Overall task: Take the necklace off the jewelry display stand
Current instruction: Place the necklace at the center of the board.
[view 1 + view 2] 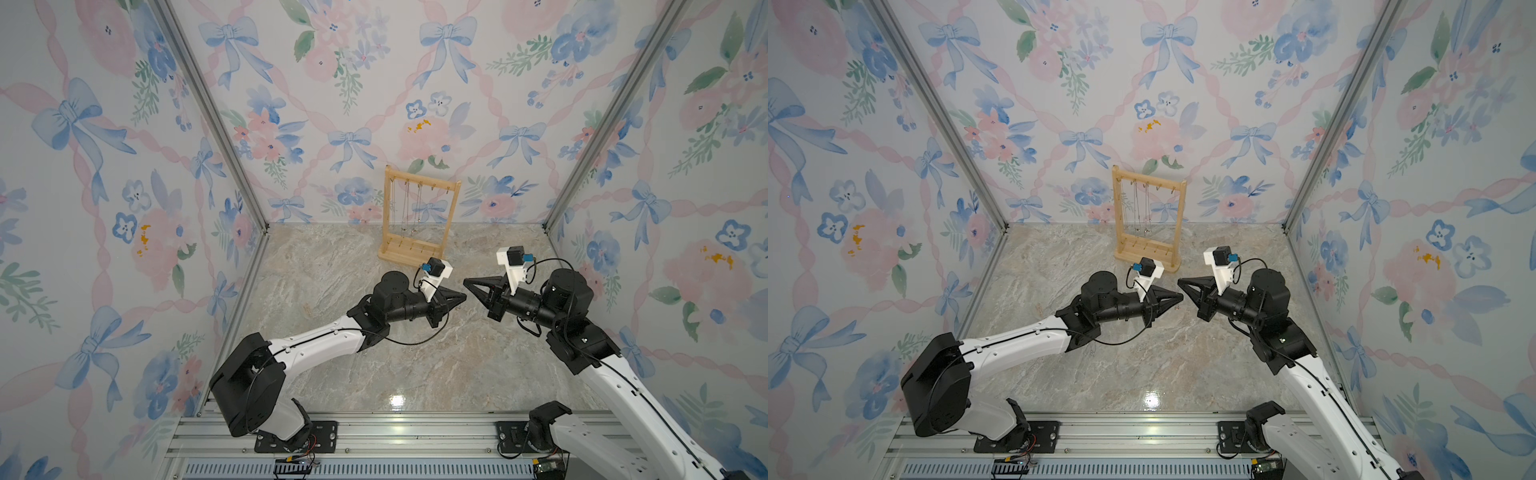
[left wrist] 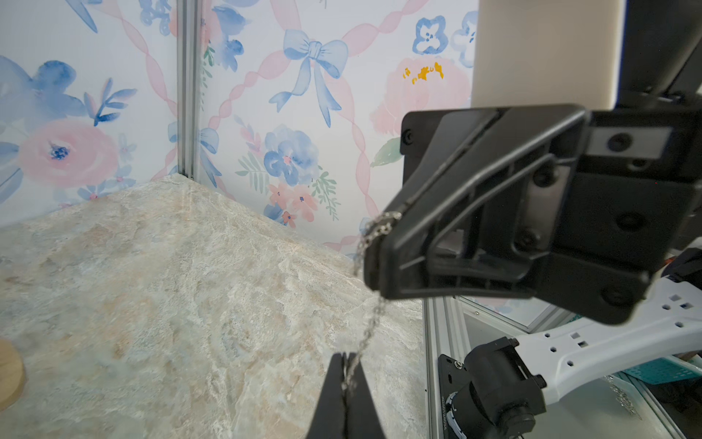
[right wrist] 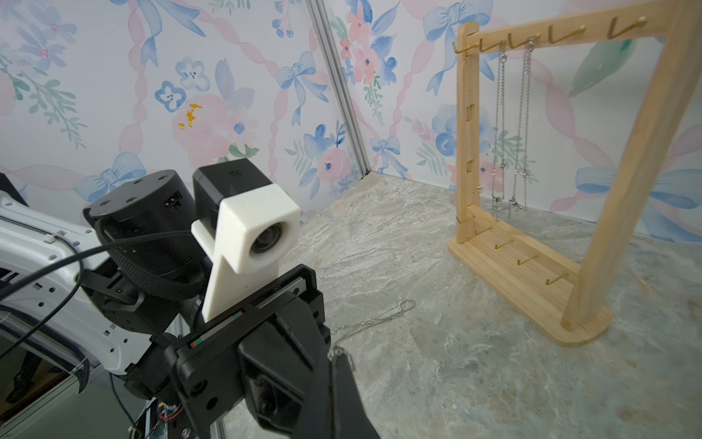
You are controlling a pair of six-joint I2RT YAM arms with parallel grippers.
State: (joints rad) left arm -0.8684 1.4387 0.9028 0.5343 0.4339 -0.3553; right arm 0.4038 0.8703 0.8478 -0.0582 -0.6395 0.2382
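Silver necklace [image 2: 370,327] (blurry, too fine from above) is clamped by both arms' jaws.

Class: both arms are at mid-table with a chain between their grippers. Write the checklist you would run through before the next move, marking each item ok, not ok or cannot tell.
1. The left gripper is shut on the thin silver chain necklace: ok.
2. The right gripper is shut on the same necklace: ok.
3. Held necklace is apart from the tall light-wood jewelry display stand: ok.
4. Stand is upright on the marble-patterned tabletop: ok.
5. The other hanging chains sit on their hooks: ok.
6. The loose chain on the tabletop is part of the held necklace: cannot tell.
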